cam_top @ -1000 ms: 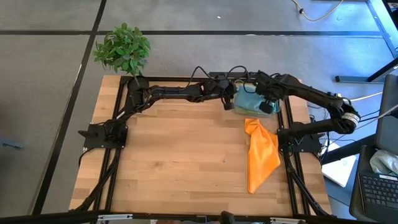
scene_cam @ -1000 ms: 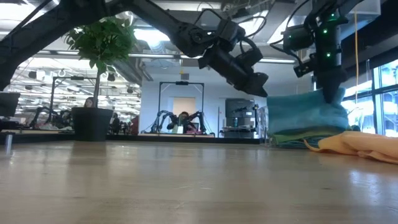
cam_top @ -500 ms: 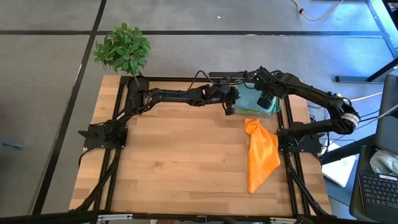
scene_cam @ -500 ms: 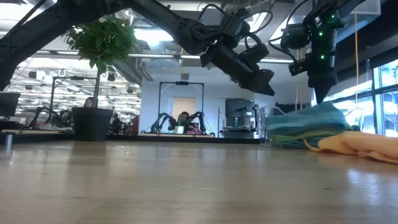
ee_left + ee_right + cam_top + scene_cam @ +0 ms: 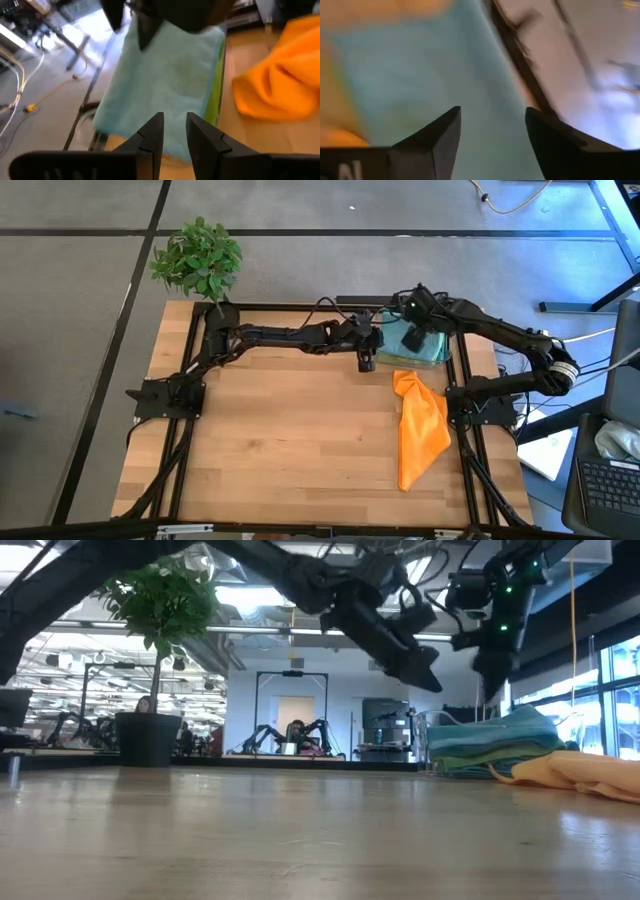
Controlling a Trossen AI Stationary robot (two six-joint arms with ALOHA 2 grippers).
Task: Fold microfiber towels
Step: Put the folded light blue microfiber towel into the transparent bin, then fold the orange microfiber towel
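The folded stack (image 5: 418, 343) of towels sits at the table's far right, against the frame rail, with a light blue towel (image 5: 165, 80) on top, a lime green edge (image 5: 216, 85) showing just under it, and teal layers (image 5: 480, 755) visible from the side in the low view. The orange towel (image 5: 420, 425) lies unfolded and crumpled in a long strip just in front of the stack, its near end touching or almost touching the stack's edge. The right gripper (image 5: 413, 338) hangs above the stack's far side, fingers spread apart and holding nothing — in its wrist view the two fingers (image 5: 437, 137) stand wide with the blue cloth below them. The left gripper (image 5: 366, 361) hovers above the table just beside the stack's left edge, fingers (image 5: 152, 135) narrowly parted with nothing between them. Counted: one orange towel loose, and a stack in which one light blue top, one green edge and teal folds can be told; how many cloths the stack holds in all cannot be made out, since the lower layers show only as edges. A potted plant (image 5: 198, 258) stands at the far left corner of the table (image 5: 300, 450). In the low view the stack's right end is cut off behind the orange cloth.
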